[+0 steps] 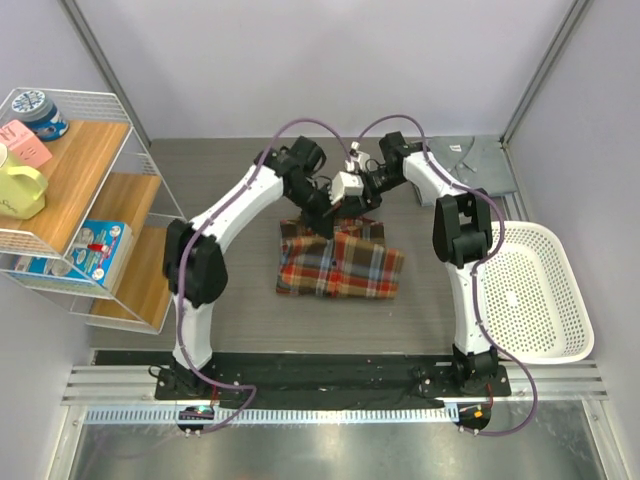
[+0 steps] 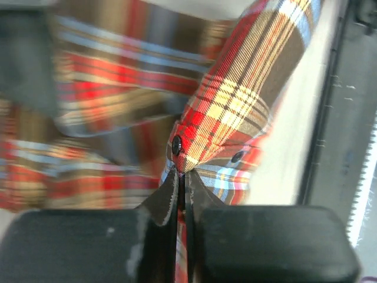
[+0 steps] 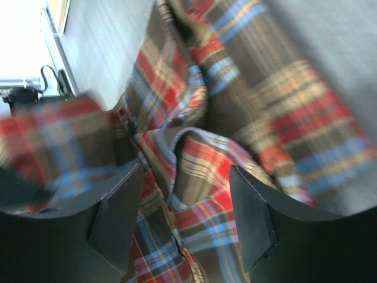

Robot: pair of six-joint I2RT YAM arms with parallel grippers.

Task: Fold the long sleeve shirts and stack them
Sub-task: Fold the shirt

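**While the left is pinching a buttoned edge, the right is standing open over the plaid**

Where its two dark fingers are meeting, the left gripper [image 2: 181, 180] is clamping shut on a narrow buttoned strip of the plaid shirt [image 2: 247, 82], probably a cuff or placket. Two dark buttons [image 2: 176, 144] are sitting just beyond the tips. The right gripper [image 3: 185, 212] is hanging with its jaws wide apart. Rumpled plaid is lying between and below them, and nothing is being pinched.

The step in hand looks like folding a sleeve or the far edge inward. To do it well, the right should be taking a matching bite close beside the left's, on one layer only, so that both arms are carrying the edge level. Uneven pulling is likely to drag the bundle askew. Laying the cloth flat before letting go should give a crisp fold.

The shirt is lying mid-table [image 1: 420, 320], directly beneath both wrists, gathered into a rough rectangle with its far edge bunched. It is looking like soft, creased flannel in red, brown, blue and yellow checks. The grey-blue shirt [image 1: 482, 162] is lying well apart at the far right corner, near the white mesh basket [image 1: 530, 300].
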